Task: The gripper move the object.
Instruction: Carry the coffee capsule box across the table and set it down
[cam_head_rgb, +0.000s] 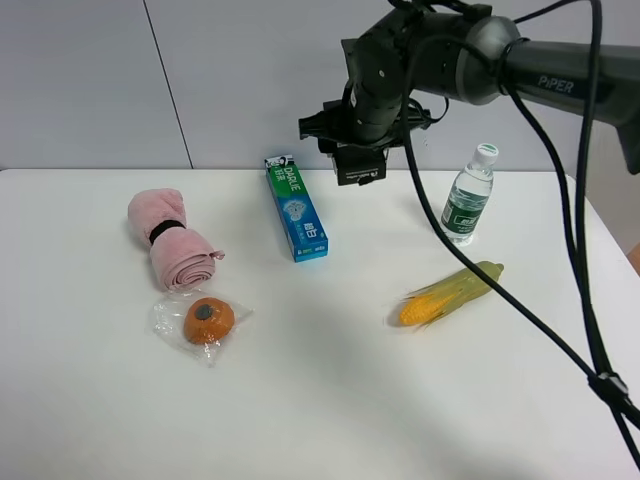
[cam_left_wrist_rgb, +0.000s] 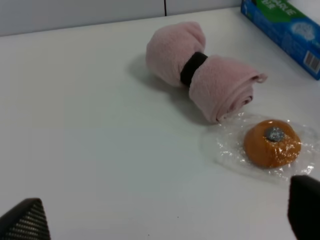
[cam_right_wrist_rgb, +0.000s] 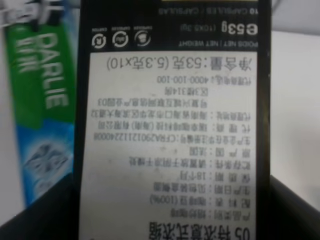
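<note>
From the high camera, the right gripper (cam_head_rgb: 352, 150) hangs over the far side of the tabletop (cam_head_rgb: 320, 400), clenched on the black box (cam_head_rgb: 362, 172). The box is lifted clear of the surface near the far end of the toothpaste box (cam_head_rgb: 296, 208), with the water bottle (cam_head_rgb: 468, 205) off to its right. In the left wrist view, the left gripper (cam_left_wrist_rgb: 165, 222) is released, its fingertips wide apart above bare tabletop, near the pink towel roll (cam_left_wrist_rgb: 200, 70) and the plastic-wrapped orange (cam_left_wrist_rgb: 272, 142). In the right wrist view, the black box's white label fills the picture, the box sitting between the gripper's dark fingers (cam_right_wrist_rgb: 30, 222) with the toothpaste box behind it.
</note>
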